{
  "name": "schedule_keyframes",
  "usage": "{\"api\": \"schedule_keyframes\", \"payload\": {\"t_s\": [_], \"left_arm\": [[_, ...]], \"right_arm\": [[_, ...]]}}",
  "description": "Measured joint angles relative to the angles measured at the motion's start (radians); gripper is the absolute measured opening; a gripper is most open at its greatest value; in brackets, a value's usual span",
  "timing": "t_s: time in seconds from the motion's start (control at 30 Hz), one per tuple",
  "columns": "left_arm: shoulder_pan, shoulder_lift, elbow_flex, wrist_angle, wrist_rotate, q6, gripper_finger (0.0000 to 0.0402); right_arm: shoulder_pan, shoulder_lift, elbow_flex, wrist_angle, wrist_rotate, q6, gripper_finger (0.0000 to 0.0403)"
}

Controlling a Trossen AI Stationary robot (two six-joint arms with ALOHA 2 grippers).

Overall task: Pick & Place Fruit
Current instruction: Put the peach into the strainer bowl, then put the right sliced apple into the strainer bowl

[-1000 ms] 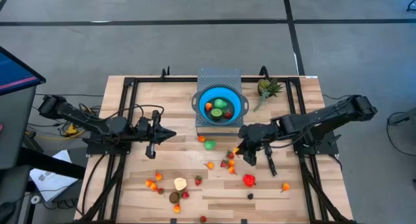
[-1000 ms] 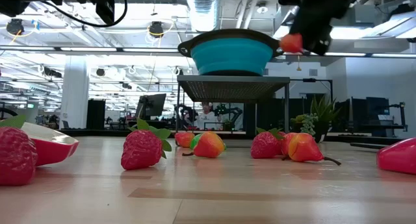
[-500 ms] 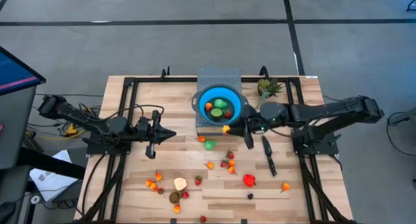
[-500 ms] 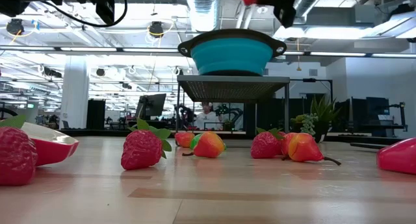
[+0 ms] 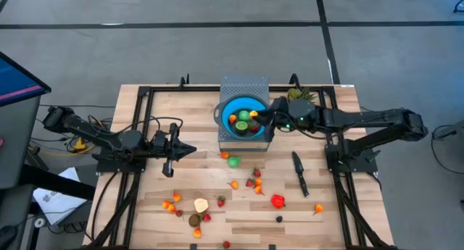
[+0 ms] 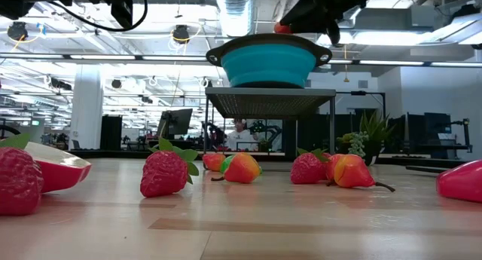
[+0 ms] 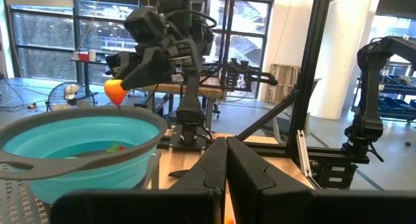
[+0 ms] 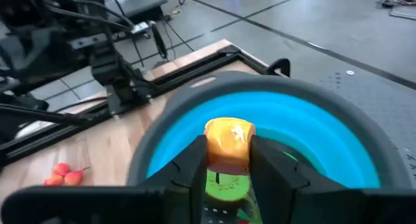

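In the right wrist view, nearest the lens, the right pincer [image 8: 228, 160] pinches 1 small orange fruit [image 8: 229, 140] between its 2 dark fingers [image 8: 189, 164], held directly over the opening of the blue bowl [image 8: 325, 130]. Beneath the held piece, inside the bowl, a green fruit [image 8: 228, 187] shows with a red bit beside it.

The left wrist view, from across the bench, shows what that view cannot: the orange fruit [image 7: 115, 91] hangs just above the bowl's rim [image 7: 78, 115], not touching it. Close to that lens, the left pincer [image 7: 226, 160] has its fingers pressed together on nothing.

At bench height, the low view shows strawberries [image 6: 166, 173] and 2 orange-red pieces [image 6: 242, 168] lying on the wood in front, then the bowl [image 6: 269, 62] raised on a perforated grey stand [image 6: 269, 102], with the held fruit [image 6: 282, 28] peeking over its rim.

From overhead, the right pincer [image 5: 258, 120] reaches over the bowl [image 5: 225, 109] from the right side, while the left pincer [image 5: 190, 150] waits well to the left of the stand. Loose fruit [image 5: 254, 182] is scattered over the near half of the bench [image 5: 196, 109], a black knife [image 5: 299, 173] lies to its right, and a spiky potted plant [image 5: 297, 98] sits at the far edge.
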State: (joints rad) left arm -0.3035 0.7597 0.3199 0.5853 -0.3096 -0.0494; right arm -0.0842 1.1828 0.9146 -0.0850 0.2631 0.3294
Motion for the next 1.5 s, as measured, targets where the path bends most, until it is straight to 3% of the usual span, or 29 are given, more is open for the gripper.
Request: {"api": "schedule_keyframes", "payload": {"t_s": [0.27, 0.6, 0.73, 0.9, 1.1, 1.4, 1.5], "left_arm": [[0.0, 0.0, 0.0, 0.0, 0.0, 0.0, 0.0002], [0.0, 0.0, 0.0, 0.0, 0.0, 0.0, 0.0002], [0.0, 0.0, 0.0, 0.0, 0.0, 0.0, 0.0002], [0.0, 0.0, 0.0, -0.001, 0.0, 0.0, 0.0002], [0.0, 0.0, 0.0, -0.001, 0.0, 0.0, 0.0002], [0.0, 0.0, 0.0, -0.001, 0.0, 0.0, 0.0002], [0.0, 0.0, 0.0, -0.001, 0.0, 0.0, 0.0002]], "right_arm": [[-0.032, 0.0, 0.0, -0.063, 0.0, -0.008, 0.0127], [-0.034, -0.005, 0.0, -0.097, -0.004, -0.007, 0.0224], [-0.005, -0.05, 0.0, -0.119, -0.08, 0.002, 0.0234], [0.075, -0.119, 0.0, -0.259, -0.19, 0.079, 0.0214], [0.225, -0.158, 0.0, -0.389, -0.192, 0.189, 0.0178], [0.435, -0.146, 0.0, -0.398, -0.182, 0.367, 0.0118], [0.486, -0.135, 0.001, -0.416, -0.133, 0.461, 0.0089]]}}
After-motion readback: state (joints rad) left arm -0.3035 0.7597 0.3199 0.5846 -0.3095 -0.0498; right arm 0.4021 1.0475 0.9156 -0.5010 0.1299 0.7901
